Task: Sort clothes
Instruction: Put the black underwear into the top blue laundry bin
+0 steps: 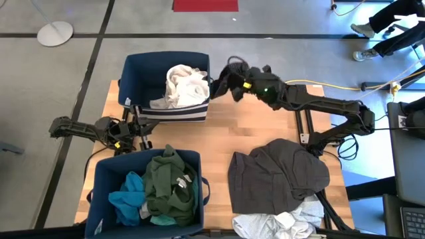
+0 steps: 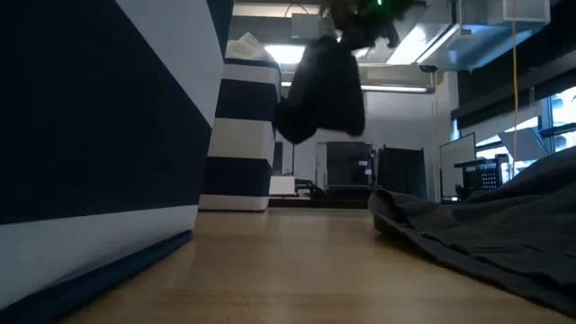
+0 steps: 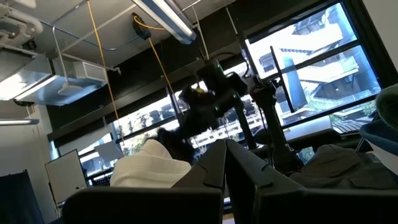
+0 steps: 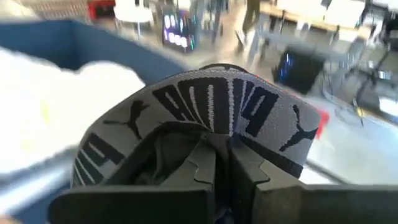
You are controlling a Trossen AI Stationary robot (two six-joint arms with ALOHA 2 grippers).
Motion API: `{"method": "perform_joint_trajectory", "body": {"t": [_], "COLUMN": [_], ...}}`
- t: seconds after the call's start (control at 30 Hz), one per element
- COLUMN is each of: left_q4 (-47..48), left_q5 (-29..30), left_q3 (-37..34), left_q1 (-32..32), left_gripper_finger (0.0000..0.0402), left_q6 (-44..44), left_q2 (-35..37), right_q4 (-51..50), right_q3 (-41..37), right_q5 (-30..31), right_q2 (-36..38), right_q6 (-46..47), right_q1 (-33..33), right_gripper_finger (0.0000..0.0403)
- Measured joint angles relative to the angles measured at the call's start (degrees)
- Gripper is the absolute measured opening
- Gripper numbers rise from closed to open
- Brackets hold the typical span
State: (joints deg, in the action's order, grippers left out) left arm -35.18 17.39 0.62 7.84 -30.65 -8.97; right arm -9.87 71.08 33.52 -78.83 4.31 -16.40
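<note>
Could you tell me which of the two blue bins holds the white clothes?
The far bin, the one with the striped side beside the right gripper, holds the white clothes. The near bin holds green and teal clothes instead.

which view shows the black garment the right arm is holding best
The right wrist view: the black garment fills it, its grey lettered waistband pinched in the shut jaws. The low view shows it hanging clear of the table, the high view only a dark bunch beside the far bin; the left wrist view is unclear.
</note>
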Motion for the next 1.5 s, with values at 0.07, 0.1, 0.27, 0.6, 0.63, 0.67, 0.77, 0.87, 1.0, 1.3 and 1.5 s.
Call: {"method": "perform_joint_trajectory", "body": {"t": [0.07, 0.1, 0.27, 0.6, 0.63, 0.67, 0.77, 0.87, 1.0, 1.3, 1.5], "left_q4": [0.0, 0.0, 0.0, -0.3, -0.3, -0.3, -0.3, -0.3, -0.2, 0.2, 0.2], "left_q5": [0.0, 0.0, 0.0, 0.0, 0.0, 0.0, 0.0, 0.0, 0.0, 0.6, 0.6], "left_q3": [0.0, 0.0, 0.0, 0.0, 0.0, 0.0, 0.0, 0.0, 0.0, 0.0, 0.0], "left_q1": [0.0, 0.0, 0.0, 0.0, 0.0, 0.0, 0.0, 0.0, 0.0, 0.0, 0.0], "left_gripper_finger": [0.0, 0.0, 0.0, 0.0, 0.0, 0.0, 0.0, 0.0, 0.0, 0.0, 0.0], "left_q6": [-0.1, -0.5, -1.5, -2.8, -3.0, -3.0, -3.2, -4.0, -4.0, -3.9, -3.9], "left_q2": [0.0, 0.0, 0.0, 0.0, 0.0, 0.0, 0.0, 0.0, 0.0, 0.0, 0.0], "right_q4": [2.1, 3.5, 18.6, 39.8, 39.3, 38.7, 35.2, 30.0, 19.6, 6.2, 6.1], "right_q3": [1.7, 2.4, 3.2, 5.2, 6.4, 7.8, 13.3, 20.2, 29.8, 38.8, 38.9], "right_q5": [-0.2, -1.3, -8.0, -20.0, -20.9, -22.1, -27.1, -33.5, -37.3, -37.6, -36.6], "right_q2": [0.0, 0.0, -1.2, -10.4, -11.6, -12.9, -17.1, -21.7, -27.4, -33.7, -33.7], "right_q6": [-1.5, -1.6, -1.7, -1.7, -1.7, -1.6, -0.4, 1.8, 3.5, 5.0, 5.9], "right_q1": [0.0, -0.1, -0.1, -0.1, -0.1, -0.1, -0.1, -0.1, 0.0, -0.1, -0.2], "right_gripper_finger": [0.0021, 0.0021, 0.002, 0.0024, 0.0024, 0.0024, 0.0025, 0.0025, 0.0025, 0.0027, 0.0071]}}
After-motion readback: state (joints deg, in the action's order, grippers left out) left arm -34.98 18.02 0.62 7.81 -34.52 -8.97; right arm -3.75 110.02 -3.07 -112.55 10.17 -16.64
